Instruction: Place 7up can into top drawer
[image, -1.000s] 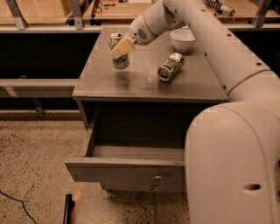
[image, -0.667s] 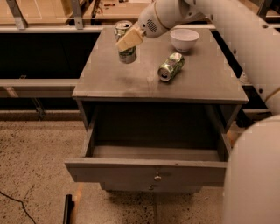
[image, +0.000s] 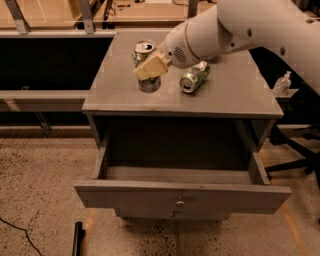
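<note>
Pale silver 7up can (image: 144, 49), gripper (image: 149, 68) clasping it

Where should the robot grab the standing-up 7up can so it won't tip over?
Around the middle of its round side, coming in level from the picture's right. The 7up can is held upright above the cabinet top, and the other can lies on its side, apart, to the right. The gripper is at the 7up can's middle.
</note>
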